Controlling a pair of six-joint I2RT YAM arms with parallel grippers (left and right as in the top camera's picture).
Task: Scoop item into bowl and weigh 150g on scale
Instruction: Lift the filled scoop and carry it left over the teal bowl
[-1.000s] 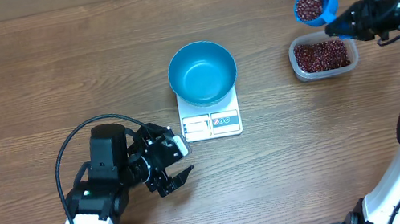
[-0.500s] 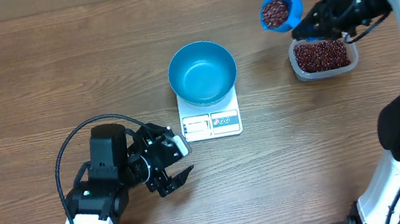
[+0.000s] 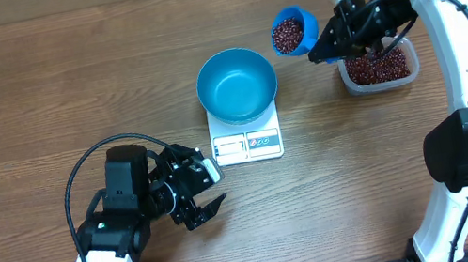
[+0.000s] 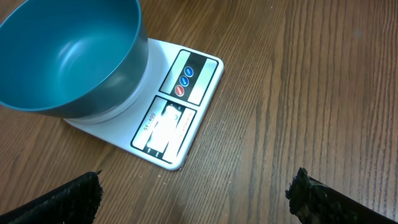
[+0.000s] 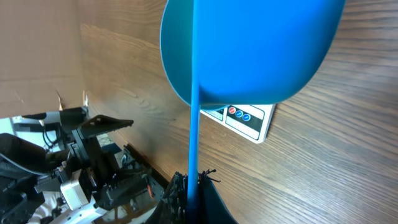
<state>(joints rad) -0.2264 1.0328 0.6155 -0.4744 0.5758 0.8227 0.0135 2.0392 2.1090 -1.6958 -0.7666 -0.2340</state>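
Nearing the bowl [image 3: 237, 85], scoop [image 3: 307, 22] of beans [image 3: 288, 36] in clamped right hand [image 3: 331, 45].

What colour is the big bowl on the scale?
The deep round plastic bowl is teal-blue, clearest in the overhead view.

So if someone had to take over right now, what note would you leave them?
Left gripper: open, empty, beside the scale.
Right gripper: shut on the scoop handle. The scoop is full of beans, in the air between tub and bowl.
The bowl is empty and sits on the scale. More beans are in the tub.
Done: one scoop loaded.
Left: tip it into the bowl, and repeat until the weight is right.
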